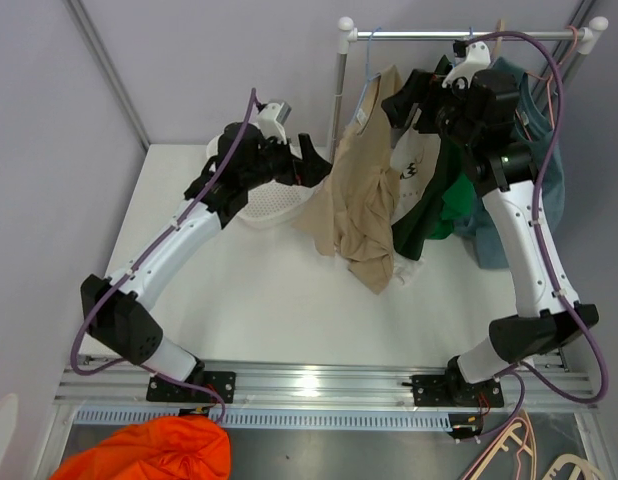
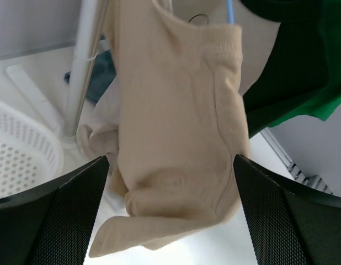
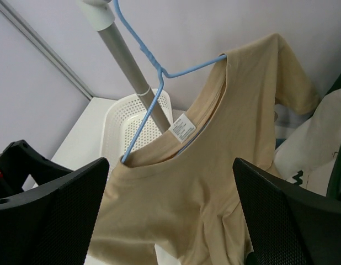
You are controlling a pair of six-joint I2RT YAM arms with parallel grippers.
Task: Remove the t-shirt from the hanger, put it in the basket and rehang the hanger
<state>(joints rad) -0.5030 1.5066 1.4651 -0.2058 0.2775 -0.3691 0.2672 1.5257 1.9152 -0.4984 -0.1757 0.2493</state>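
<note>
A beige t-shirt [image 1: 357, 190] hangs on a blue wire hanger [image 3: 154, 83] from the rack's rail [image 1: 459, 35], at its left end. In the right wrist view the hanger's arm pokes out through the neck hole of the shirt [image 3: 203, 182]. My left gripper [image 1: 311, 165] is open, just left of the shirt at mid height; the shirt's folded sleeve [image 2: 176, 165] lies between its jaws without touching. My right gripper [image 1: 407, 98] is open, high at the rack, facing the collar from the right, apart from it.
A white perforated basket [image 1: 269, 205] sits on the table behind the left arm. A white post [image 1: 339, 90] holds the rail. A white printed shirt [image 1: 414, 165], a green one [image 1: 439, 200] and a teal one [image 1: 544, 170] hang to the right. Orange cloth [image 1: 154, 455] lies below the table edge.
</note>
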